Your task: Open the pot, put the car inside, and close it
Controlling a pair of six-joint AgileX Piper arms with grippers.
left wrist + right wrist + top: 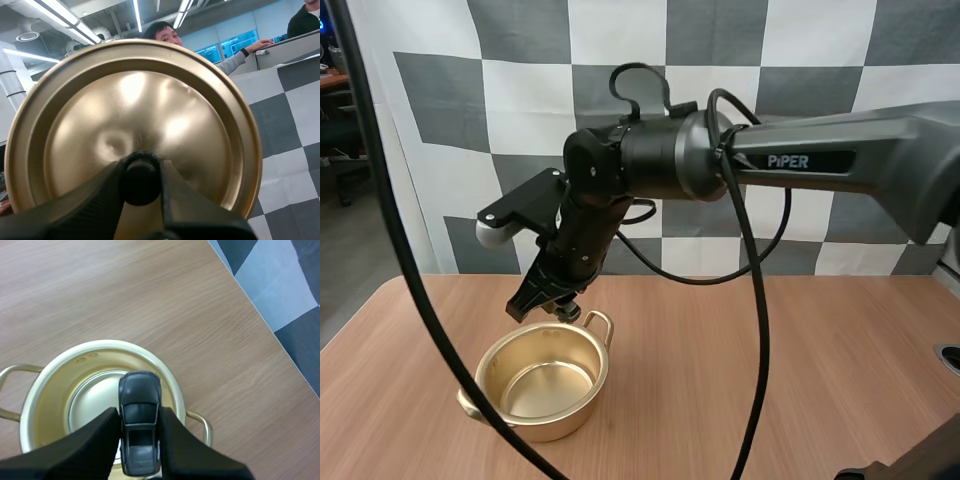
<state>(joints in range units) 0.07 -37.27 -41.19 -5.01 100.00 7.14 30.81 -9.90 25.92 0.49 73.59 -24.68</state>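
Wooden tabletop is carrying the open pot. Left gripper is pinching the lid by its knob, held off the pot. Right gripper is squeezing the car directly above the pot's mouth. I judge this the putting-in step, and it is calling for a lowering, then letting go.
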